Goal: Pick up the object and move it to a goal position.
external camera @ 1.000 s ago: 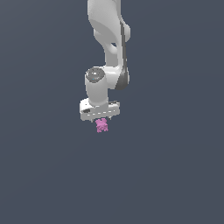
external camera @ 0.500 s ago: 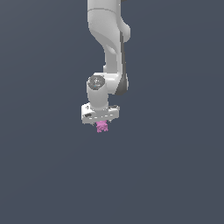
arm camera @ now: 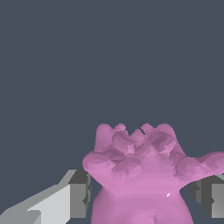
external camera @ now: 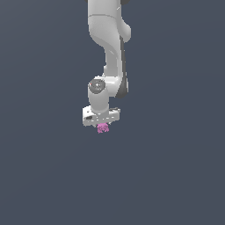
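Exterior view, from its left to its right: plain dark grey field, no bench edge, no goal marker and no other item discernible. The single white arm [external camera: 107, 52] descends near the centre, ending in the gripper [external camera: 102, 126]. The object [external camera: 103, 128], pink-magenta and knobbly, sits directly beneath the gripper body, much narrower than it. The right portion of the view is the same grey field.

Wrist view: one grey finger pad [arm camera: 80, 193] shows at one flank of the object [arm camera: 140, 175], a second pad [arm camera: 210, 197] at the other. The near pad stands just beside the body, with contact not confirmable; the far pad is partly hidden behind a protruding lobe. Judgement: the gripper is closed on the object, with the jaws narrowed to its width.

Whether the object rests on a surface or hangs clear cannot be determined; no shadow or contact line is visible.

Risks from here:
- Slip or rotation in the grasp. Cause: lumpy surface gives small, uneven contact patches, and the pads appear to bear on the lower body beneath overhanging lobes.
- Loss during transport. Cause: abrupt acceleration against a marginal hold.
- Misplacement. Cause: the goal position is not visible, so alignment cannot be verified.
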Tool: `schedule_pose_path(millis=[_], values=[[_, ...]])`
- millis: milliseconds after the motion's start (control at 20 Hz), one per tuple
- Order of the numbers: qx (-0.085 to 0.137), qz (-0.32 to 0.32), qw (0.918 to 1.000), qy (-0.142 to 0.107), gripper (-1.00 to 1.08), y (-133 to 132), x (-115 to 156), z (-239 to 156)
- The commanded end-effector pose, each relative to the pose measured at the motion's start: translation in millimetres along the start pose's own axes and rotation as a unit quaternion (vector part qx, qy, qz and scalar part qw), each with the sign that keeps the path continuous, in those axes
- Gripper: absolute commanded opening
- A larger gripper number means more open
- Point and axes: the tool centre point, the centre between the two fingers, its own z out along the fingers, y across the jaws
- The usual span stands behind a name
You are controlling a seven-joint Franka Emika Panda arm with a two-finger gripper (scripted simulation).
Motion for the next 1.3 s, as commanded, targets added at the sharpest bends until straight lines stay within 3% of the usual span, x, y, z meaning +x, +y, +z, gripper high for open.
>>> schedule_pose_path(millis=[0,650,1250], values=[[0.0,0.001,1.0,0.0,-1.0,0.6,-0.2,0.9],[0.0,0.0,1.0,0.0,-1.0,2.1,5.2,-11.9],[0.0,0.0,1.0,0.0,-1.0,13.6,37.7,-86.4]])
